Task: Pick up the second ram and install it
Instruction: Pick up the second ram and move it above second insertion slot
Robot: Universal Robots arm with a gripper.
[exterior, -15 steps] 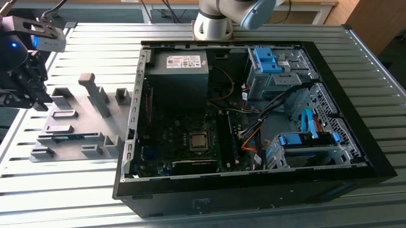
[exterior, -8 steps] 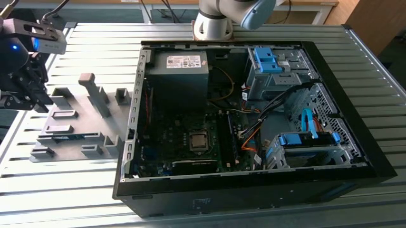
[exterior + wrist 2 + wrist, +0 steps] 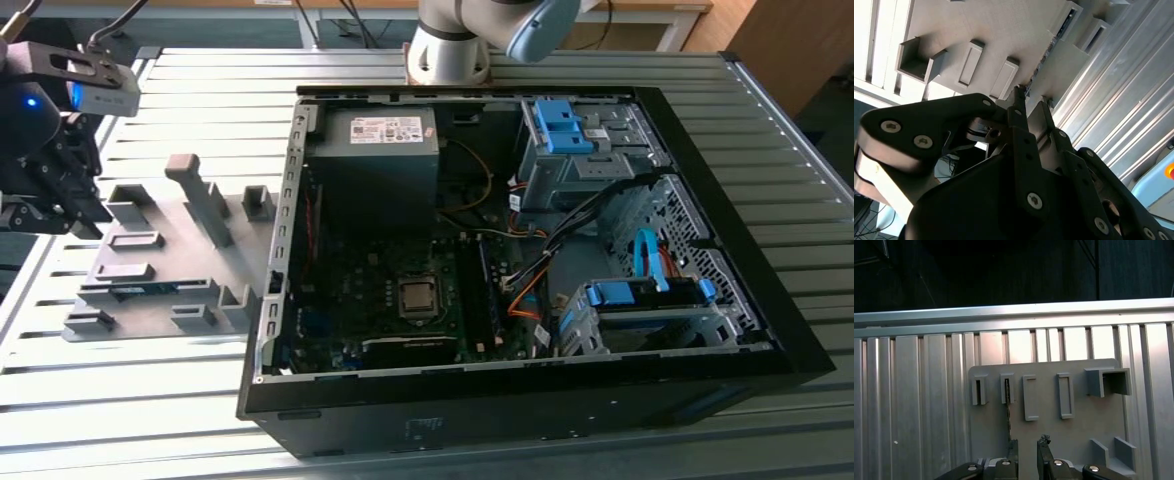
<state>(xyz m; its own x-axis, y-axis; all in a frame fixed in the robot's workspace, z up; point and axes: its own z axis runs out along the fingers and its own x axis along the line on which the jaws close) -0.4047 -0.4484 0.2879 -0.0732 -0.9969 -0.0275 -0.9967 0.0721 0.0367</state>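
The second ram (image 3: 1007, 415) stands on edge in a slot of the grey fixture plate (image 3: 1079, 435); it shows as a thin dark strip in both wrist views (image 3: 1051, 47). In the exterior view it is a blue-teal strip (image 3: 142, 290) low in the plate (image 3: 174, 275). My gripper (image 3: 1028, 442) hovers over the plate's near end, open, with nothing between its fingers. One fingertip (image 3: 1013, 445) lines up with the end of the ram and the other stands apart from it. The gripper (image 3: 64, 205) is at the exterior view's far left, and its black fingers (image 3: 1019, 100) point at the plate.
An open black computer case (image 3: 534, 400) lies to the exterior view's right of the plate, with motherboard, processor socket (image 3: 416, 297), cables and blue drive brackets (image 3: 641, 295) inside. Upright grey blocks (image 3: 200, 195) rise from the plate. All of it rests on a ribbed metal table (image 3: 120, 400).
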